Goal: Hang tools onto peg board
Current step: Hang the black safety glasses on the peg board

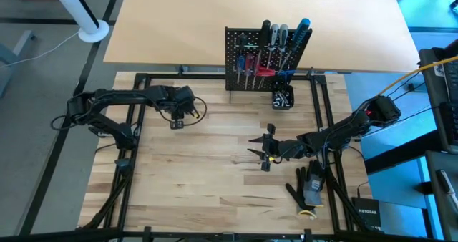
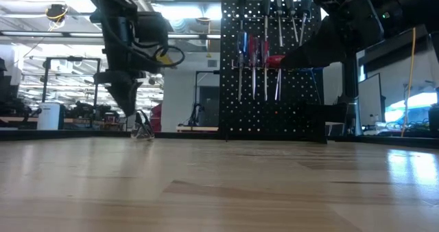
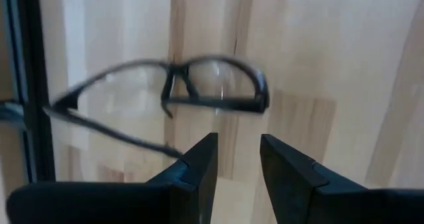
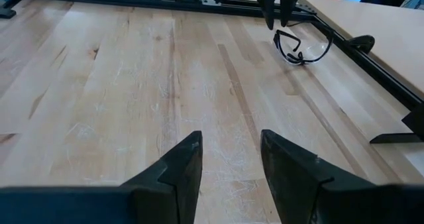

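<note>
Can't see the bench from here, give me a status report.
Left hand open above safety glasses. Right hand open, empty, over bare table. Screwdrivers hang on peg board.

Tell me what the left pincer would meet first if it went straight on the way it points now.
Probably the safety glasses: the left pincer, open and empty, points down at the table with the frame just ahead of its tips. Depth is unclear.

Black board, bright handles, pale wood

The peg board (image 1: 247,59) is black, dotted with holes; tools (image 1: 259,61) show red and blue handles; the tabletop (image 1: 207,163) is light striped wood; the glasses (image 3: 199,91) are dark-framed, clear-lensed.
</note>
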